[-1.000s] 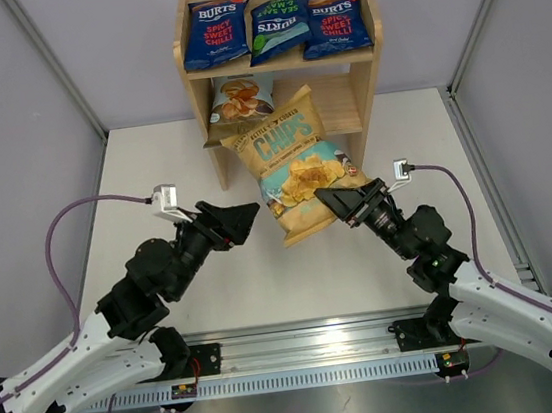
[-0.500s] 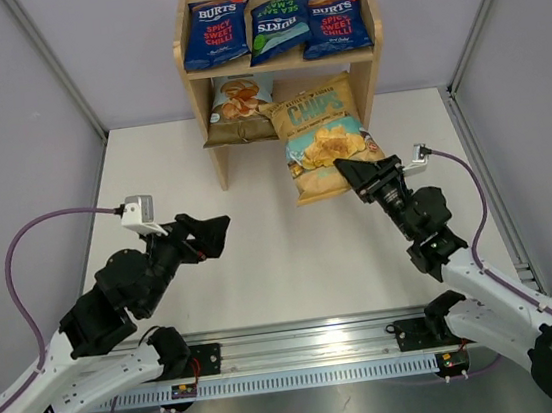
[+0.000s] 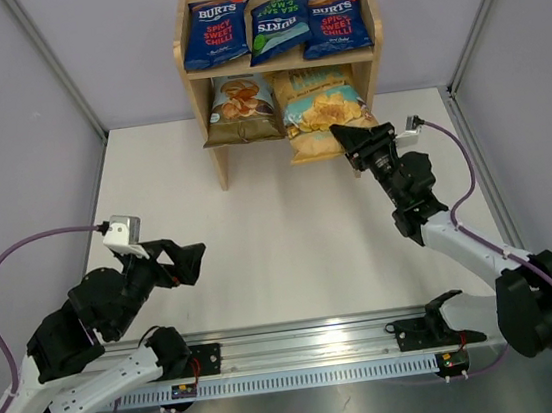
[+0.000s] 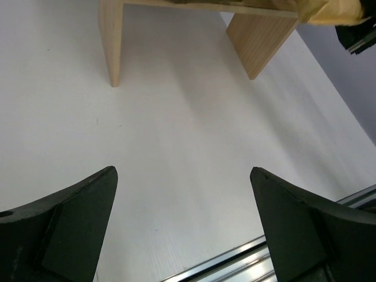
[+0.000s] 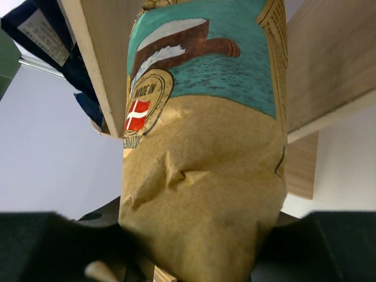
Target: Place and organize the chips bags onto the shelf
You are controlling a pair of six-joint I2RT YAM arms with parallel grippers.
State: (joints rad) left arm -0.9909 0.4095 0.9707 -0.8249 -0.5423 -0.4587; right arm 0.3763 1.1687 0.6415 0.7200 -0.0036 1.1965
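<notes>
Step in hand: last placement, sliding the yellow bag [image 3: 323, 110] into the right half of the lower tier of the shelf [image 3: 219, 158]. Not yet released.

Right tool [image 3: 350, 137] about half closed, clamped on the bottom end of the yellow bag; in the wrist view, crumpled tan bottom of the yellow bag [image 5: 205, 176] pinched between the dark fingers, shelf boards on either side.

Left tool [image 3: 194, 260] spread fully wide, holding nothing, hovering over the table [image 3: 280, 236] well clear of the shelf.

Yellow bag: partly inside the lower tier, just beside the pale blue-tan bag [image 3: 241, 105], bottom end sticking out past the front edge. Long axis front to back of the shelf, slightly skewed toward the right tool. Top end pointing into the shelf, bottom seam pointing at the robot, printed face up. Cannot tell whether resting flat on the board or lifted at the near end.

Three dark-blue Burts bags [image 3: 279, 25] in a row on the upper tier, done by the look of it.

Next, as a judgement: push a bit deeper, straighten to line up with the neighbour, open up, back straight out without dragging the crinkly bag along.
</notes>
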